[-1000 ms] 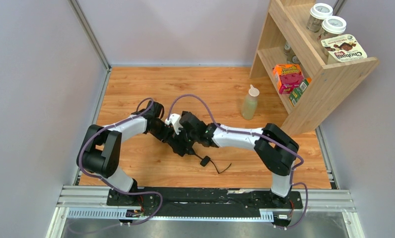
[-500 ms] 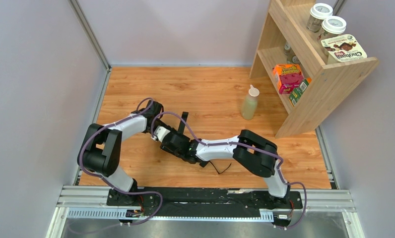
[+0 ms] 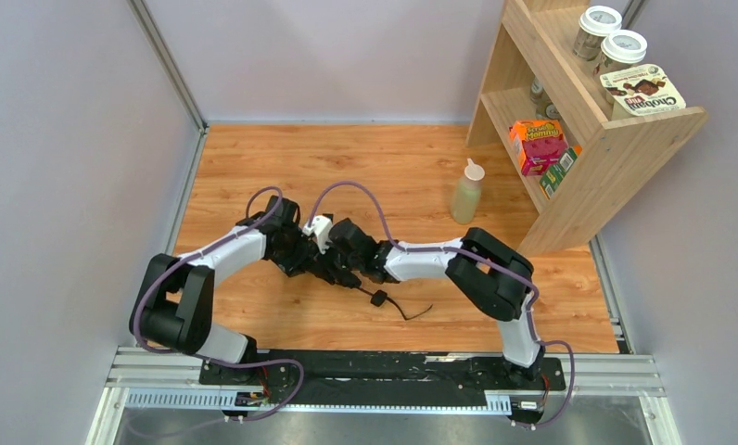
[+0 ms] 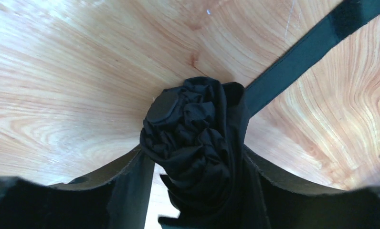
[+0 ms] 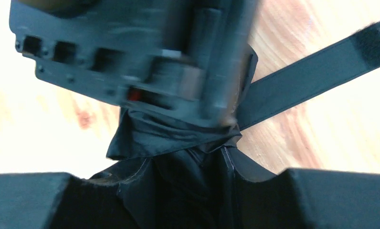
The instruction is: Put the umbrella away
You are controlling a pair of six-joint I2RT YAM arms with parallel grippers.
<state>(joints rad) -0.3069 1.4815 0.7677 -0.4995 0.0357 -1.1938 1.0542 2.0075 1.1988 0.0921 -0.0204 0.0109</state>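
The umbrella (image 4: 197, 138) is a bunched roll of black fabric lying on the wooden table, its flat end cap toward the left wrist camera. Its closure strap (image 4: 298, 52) trails away up and to the right. My left gripper (image 4: 194, 157) straddles the roll with its fingers spread, and bare table shows on the left side. My right gripper (image 5: 190, 164) meets it from the other side, shut on the folds of the umbrella (image 5: 178, 138). From above, both grippers (image 3: 308, 258) (image 3: 344, 261) meet at mid-table. The knob handle (image 3: 378, 298) and its loop strap (image 3: 417, 312) lie just in front.
A squeeze bottle of pale liquid (image 3: 466, 193) stands to the back right. Behind it a wooden shelf unit (image 3: 616, 130) holds an orange box (image 3: 539, 144), jars and a snack box. Grey walls close in the table on three sides.
The right arm dipped low to the left, then came back, and its jaws closed on the fabric. The left gripper's jaws spread wider around the roll.
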